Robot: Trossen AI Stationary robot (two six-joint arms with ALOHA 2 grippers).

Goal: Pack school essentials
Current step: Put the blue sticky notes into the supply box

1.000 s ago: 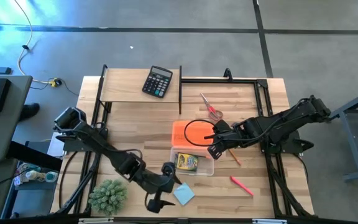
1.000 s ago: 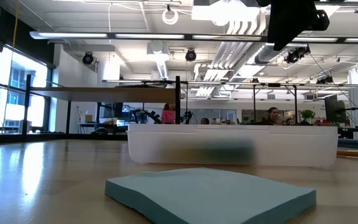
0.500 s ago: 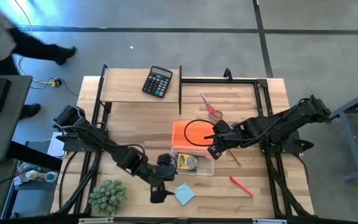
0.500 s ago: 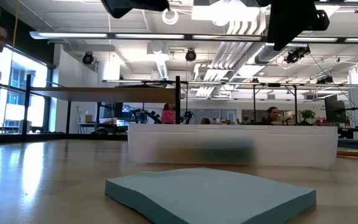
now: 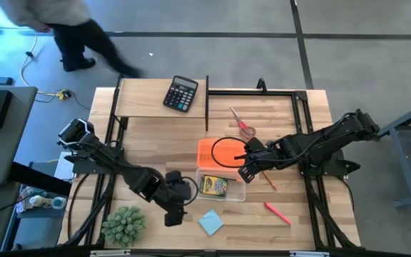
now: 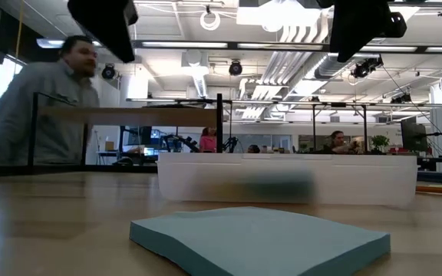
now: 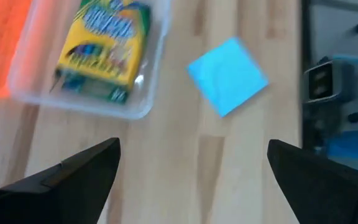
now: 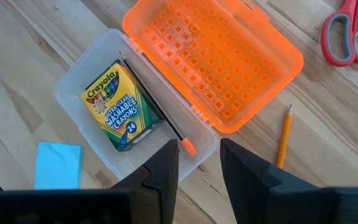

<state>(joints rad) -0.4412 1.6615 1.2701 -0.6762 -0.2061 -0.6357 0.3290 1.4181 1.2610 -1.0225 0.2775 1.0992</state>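
The clear box (image 5: 221, 187) holds the yellow-green crayon pack (image 8: 118, 104) and a thin dark stick with an orange-red end (image 8: 187, 148). That end shows between the fingers of my open right gripper (image 8: 199, 163), which hangs over the box's far-right corner. The orange lid (image 5: 218, 152) lies open on the far side of the box. My left gripper (image 5: 171, 218) hovers wide open, left of the light-blue note pad (image 5: 210, 223), which lies flat on the table. Scissors (image 5: 242, 123), pencil (image 5: 270, 180) and red pen (image 5: 277, 212) lie on the table. No eraser shows.
The black calculator (image 5: 180, 93) sits on a raised shelf at the far side. The green spiky plant (image 5: 125, 225) stands at the near left corner. A person (image 5: 63, 21) walks past beyond the far left corner. Bare wood lies between box and plant.
My left gripper has swung from beside the note pad toward the table's left, turning at the wrist, and stays open. A person has walked in along the far left side. The right arm, box and note pad have kept still.
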